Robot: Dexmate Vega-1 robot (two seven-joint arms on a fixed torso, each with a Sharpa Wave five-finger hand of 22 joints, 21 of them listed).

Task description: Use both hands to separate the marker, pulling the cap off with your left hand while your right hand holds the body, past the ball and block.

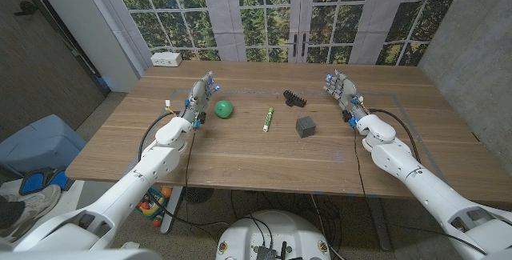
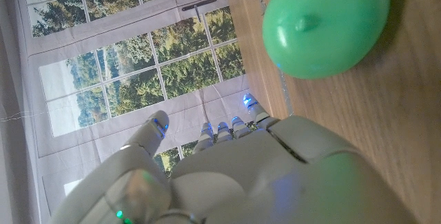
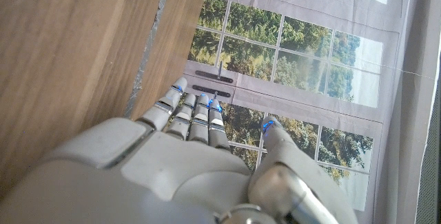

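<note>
The slim green-and-white marker [image 1: 269, 119] lies on the wooden table [image 1: 240, 164] roughly midway between the two arms, its long axis pointing away from the robot, untouched and with its cap apparently on. Just to its left sits the round green ball [image 1: 224, 110], and to its right, a little nearer the robot, the small dark grey cube-shaped block [image 1: 305, 126]; a black ridged comb-like piece [image 1: 294, 98] rests further back. The left hand [image 1: 202, 98] stands beside the ball, fingers spread and extended, holding nothing; in the left wrist view the ball [image 2: 324, 24] looms close to its fingertips [image 2: 248, 103]. The right hand [image 1: 342, 92] waits out past the block, likewise empty with fingers apart and reaching forward, as the right wrist view's fingers [image 3: 196, 110] confirm. Neither hand has begun to close in, so the task seems to be at its very start. The likely trouble is the crowding: the left hand must pass the ball to reach the cap end, and a brush would probably send it rolling into the marker or off across the table. The right hand could nudge the block into the marker similarly. A thin marker lying flat is also awkward to pinch, and may spin or slide away.
</note>
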